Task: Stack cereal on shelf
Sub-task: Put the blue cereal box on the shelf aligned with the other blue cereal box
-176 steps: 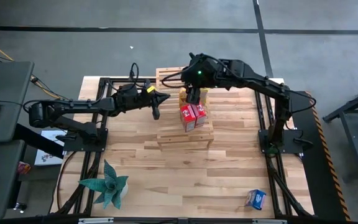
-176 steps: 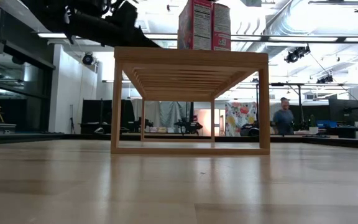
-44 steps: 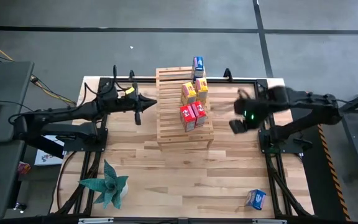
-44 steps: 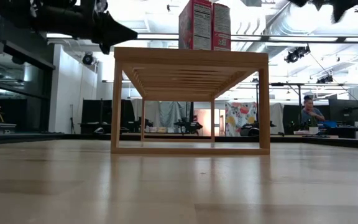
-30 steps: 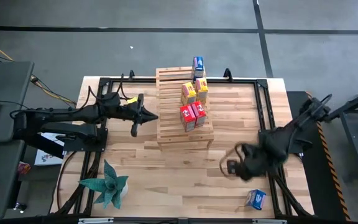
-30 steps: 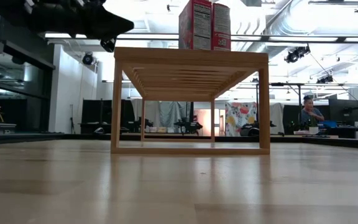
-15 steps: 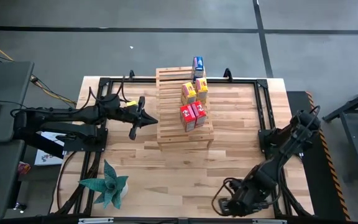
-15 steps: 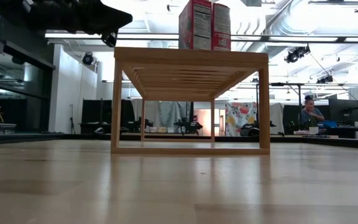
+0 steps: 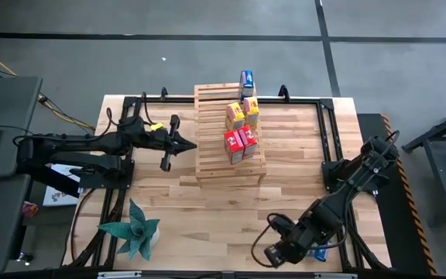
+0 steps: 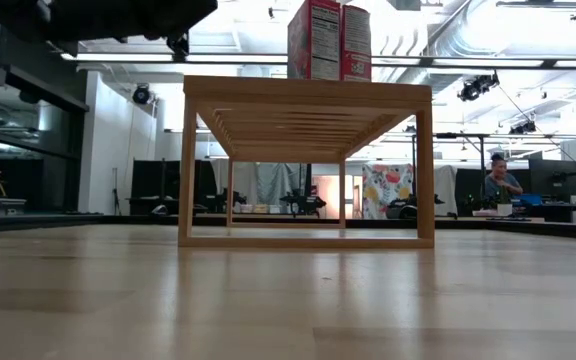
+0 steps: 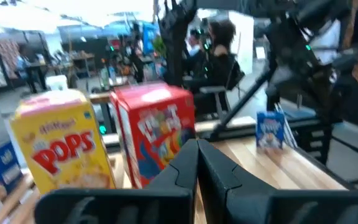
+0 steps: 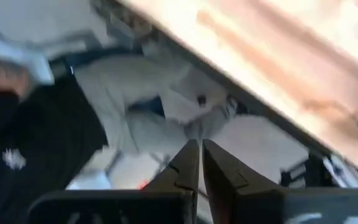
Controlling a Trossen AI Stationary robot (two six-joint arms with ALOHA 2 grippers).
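The rack [image 9: 230,135] stands on the table [image 9: 285,194] a little behind its middle, its long side running from near to far. Five cereal boxes stand on it in a line along its right half: two red boxes [image 9: 238,145] side by side on the nearest step, touching each other; two yellow boxes [image 9: 241,114] behind them; and one blue box [image 9: 247,80] at the far end. From table height the rack [image 10: 306,165] shows as an open frame with the red boxes [image 10: 329,40] upright on top. The sixth box, also blue, [image 9: 321,250] lies on the table near the front right corner, well apart from the rack and partly hidden by the right arm.

The right gripper [image 9: 273,254] hangs well above the table near its front edge, just left of that loose blue box. In its wrist view the fingers [image 12: 185,167] are together, with only a thin gap between the tips, holding nothing.

The left gripper [image 9: 170,146] waits just left of the rack, pointing toward it. Its fingers [image 11: 180,174] are pressed together and empty, facing a yellow box [image 11: 64,146] and a red box [image 11: 155,130].

A green plant [image 9: 134,229] stands near the front left corner.
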